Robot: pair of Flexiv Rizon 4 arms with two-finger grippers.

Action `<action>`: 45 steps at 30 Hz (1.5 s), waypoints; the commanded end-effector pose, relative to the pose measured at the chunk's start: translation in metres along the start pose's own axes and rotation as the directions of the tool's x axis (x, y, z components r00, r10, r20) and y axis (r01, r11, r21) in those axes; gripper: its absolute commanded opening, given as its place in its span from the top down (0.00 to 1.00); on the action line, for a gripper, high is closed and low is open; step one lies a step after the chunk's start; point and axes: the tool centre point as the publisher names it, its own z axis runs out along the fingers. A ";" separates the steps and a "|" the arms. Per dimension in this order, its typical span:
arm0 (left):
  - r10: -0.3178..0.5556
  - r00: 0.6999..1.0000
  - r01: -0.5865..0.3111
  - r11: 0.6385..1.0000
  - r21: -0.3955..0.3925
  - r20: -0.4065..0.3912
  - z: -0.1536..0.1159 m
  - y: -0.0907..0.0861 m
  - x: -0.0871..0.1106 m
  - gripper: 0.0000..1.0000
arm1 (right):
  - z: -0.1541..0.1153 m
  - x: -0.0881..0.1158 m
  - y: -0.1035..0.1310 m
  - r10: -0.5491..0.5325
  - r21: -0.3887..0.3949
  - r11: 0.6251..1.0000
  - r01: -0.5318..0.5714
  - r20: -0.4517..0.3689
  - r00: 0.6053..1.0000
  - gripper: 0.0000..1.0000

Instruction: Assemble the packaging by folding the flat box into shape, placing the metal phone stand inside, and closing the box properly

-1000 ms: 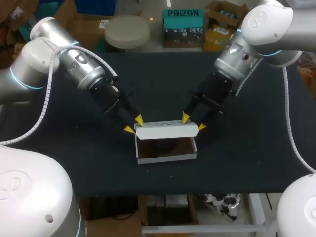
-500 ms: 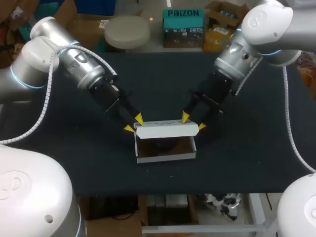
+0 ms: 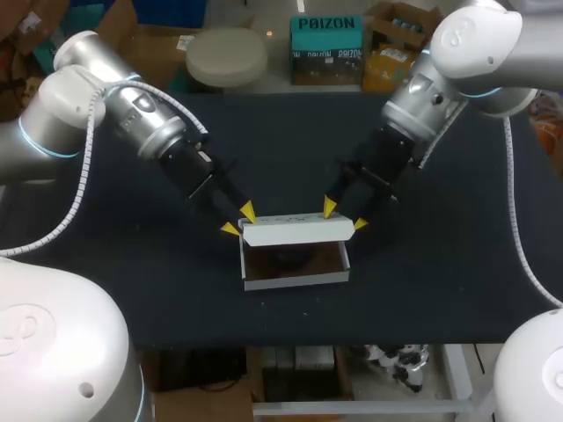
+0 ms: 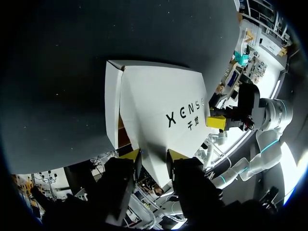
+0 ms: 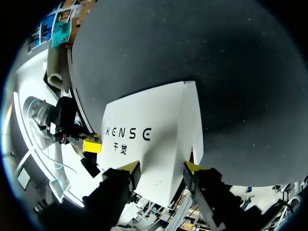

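Note:
A white box (image 3: pixel 296 277) with a brown inside stands open at the middle of the table, its long lid (image 3: pixel 297 232) raised along the back edge. A dark shape, the phone stand (image 3: pixel 290 258), lies inside. My left gripper (image 3: pixel 239 221) straddles the lid's left end and my right gripper (image 3: pixel 344 217) its right end. In the left wrist view the lid (image 4: pixel 163 106) fills the gap of the left gripper (image 4: pixel 153 154), touching both fingers. In the right wrist view the lid (image 5: pixel 144 144) likewise sits between the fingers of the right gripper (image 5: pixel 161 168).
The black table top (image 3: pixel 457 264) stretches out on all sides of the box, with nothing else lying on it. Both arms slant in from the back corners toward the box.

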 end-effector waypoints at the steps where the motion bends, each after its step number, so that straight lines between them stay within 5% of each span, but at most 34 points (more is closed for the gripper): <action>1: 0.000 1.000 0.000 1.000 -0.007 0.002 -0.001 -0.001 0.002 0.65 | 0.000 0.003 0.001 0.001 0.004 1.000 -0.001 0.004 1.000 0.40; 45: 0.011 0.996 -0.010 1.000 0.007 -0.085 0.008 -0.004 -0.002 0.66 | 0.002 0.006 0.001 0.006 0.008 1.000 -0.006 0.006 1.000 0.40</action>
